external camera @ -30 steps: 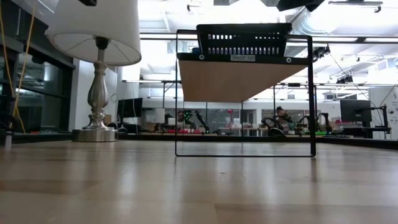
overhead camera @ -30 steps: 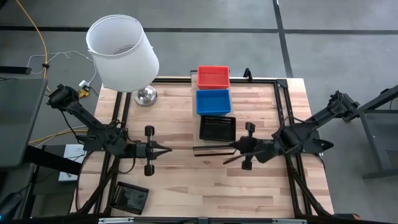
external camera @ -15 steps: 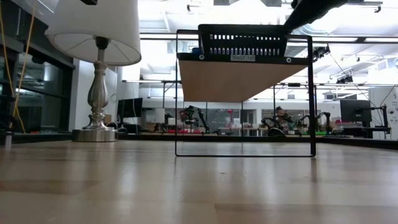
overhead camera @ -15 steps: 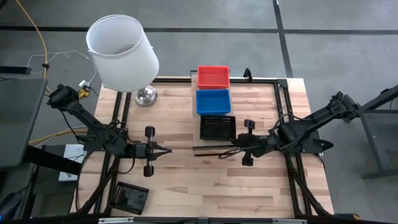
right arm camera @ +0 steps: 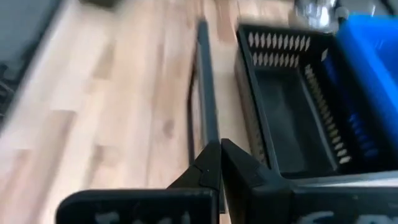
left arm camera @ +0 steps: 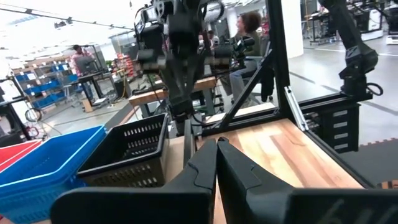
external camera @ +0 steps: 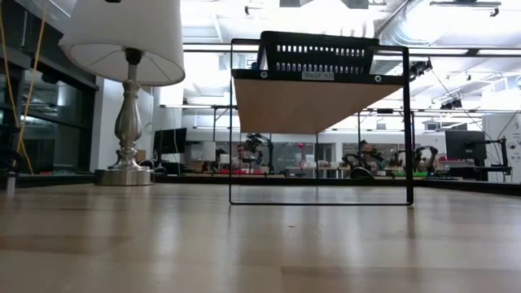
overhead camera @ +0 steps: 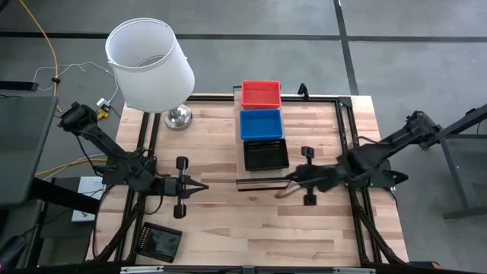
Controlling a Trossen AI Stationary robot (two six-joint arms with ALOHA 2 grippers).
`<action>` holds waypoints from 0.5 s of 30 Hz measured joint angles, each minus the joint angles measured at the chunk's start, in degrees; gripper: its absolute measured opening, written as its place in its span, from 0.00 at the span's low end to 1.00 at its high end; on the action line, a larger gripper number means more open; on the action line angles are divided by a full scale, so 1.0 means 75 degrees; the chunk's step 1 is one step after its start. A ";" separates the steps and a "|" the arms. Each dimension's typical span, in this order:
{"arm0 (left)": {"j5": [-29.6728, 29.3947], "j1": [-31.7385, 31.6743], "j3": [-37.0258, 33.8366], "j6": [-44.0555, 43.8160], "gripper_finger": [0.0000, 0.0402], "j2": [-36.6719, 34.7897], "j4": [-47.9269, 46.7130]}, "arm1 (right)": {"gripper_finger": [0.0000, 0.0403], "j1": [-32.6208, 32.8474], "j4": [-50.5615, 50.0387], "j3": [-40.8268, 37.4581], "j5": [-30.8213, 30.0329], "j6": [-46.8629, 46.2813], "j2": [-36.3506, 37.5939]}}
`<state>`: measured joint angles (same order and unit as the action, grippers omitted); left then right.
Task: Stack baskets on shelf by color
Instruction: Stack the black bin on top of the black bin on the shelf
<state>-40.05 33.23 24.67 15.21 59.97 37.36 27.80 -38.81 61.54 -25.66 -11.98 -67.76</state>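
Writing: a small white label (external camera: 317, 75) sits on the front edge of the shelf (external camera: 319, 98) under the black basket (external camera: 320, 54); its print is too small to read with confidence. No brand marks legible elsewhere. Baskets: from above, three lie in a row on the shelf, red basket (overhead camera: 261, 93) at the far end, blue basket (overhead camera: 261, 124) touching it in the middle, black basket (overhead camera: 266, 154) at the near end against the blue one. A second black basket (overhead camera: 157, 241) lies apart on the tabletop near the front left corner. Grippers: left gripper (overhead camera: 204, 186) hangs over the tabletop left of the shelf's near end, fingers pressed together, nothing held. Right gripper (overhead camera: 283, 187) is just off the shelf's near end, beside the black basket and clear of it, fingers likewise pinched together and empty; its wrist view shows the closed tips (right arm camera: 219, 155) above the dark shelf frame rail (right arm camera: 207, 81). Surface: light butcher-block tabletop (overhead camera: 228, 221) with a dark metal frame around it. A table lamp (overhead camera: 148, 65) with white shade and silver base stands at the far left corner. Room: grey floor with dark seams seen from above; the low view looks into an open workshop with benches, monitors and bright ceiling lights. The left wrist view shows a seated person (left arm camera: 247, 28) in the background.
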 joint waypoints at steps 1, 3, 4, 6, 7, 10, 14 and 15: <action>-0.0106 0.0063 0.0002 0.0040 0.00 -0.0001 0.0000 | 0.00 0.0202 -0.0085 0.0129 -0.0157 0.0000 0.0096; -0.0267 0.0145 0.0002 0.0058 0.00 -0.0004 0.0020 | 0.00 0.0616 -0.0183 0.0288 -0.0449 0.0010 0.0322; -0.0283 0.0150 0.0002 -0.0021 0.00 -0.0004 0.0023 | 0.00 0.0808 -0.0155 0.0333 -0.0595 0.0039 0.0456; -0.0203 0.0103 0.0002 -0.0386 0.00 -0.0004 0.0017 | 0.00 0.1188 -0.0192 0.0342 -0.0926 0.0023 0.0762; -0.0103 0.0051 0.0007 -0.0724 0.00 -0.0005 -0.0040 | 0.00 0.1350 -0.0232 0.0308 -0.1113 -0.0041 0.0895; 0.0116 -0.0126 0.0125 -0.1873 0.00 -0.0006 -0.0572 | 0.00 0.1739 -0.0553 0.0101 -0.1734 -0.0379 0.1218; 0.0196 -0.0131 0.0924 -0.3082 0.03 0.0015 -0.2251 | 0.00 0.1960 -0.0731 -0.0285 -0.2180 -0.0700 0.1590; 0.0303 -0.0093 0.1235 -0.3382 0.04 0.0098 -0.2807 | 0.00 0.1963 -0.0784 -0.0354 -0.2174 -0.0787 0.1644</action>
<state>-37.77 32.53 33.94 -10.16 60.71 16.31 42.52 -44.70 58.89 -41.97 -17.88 -55.43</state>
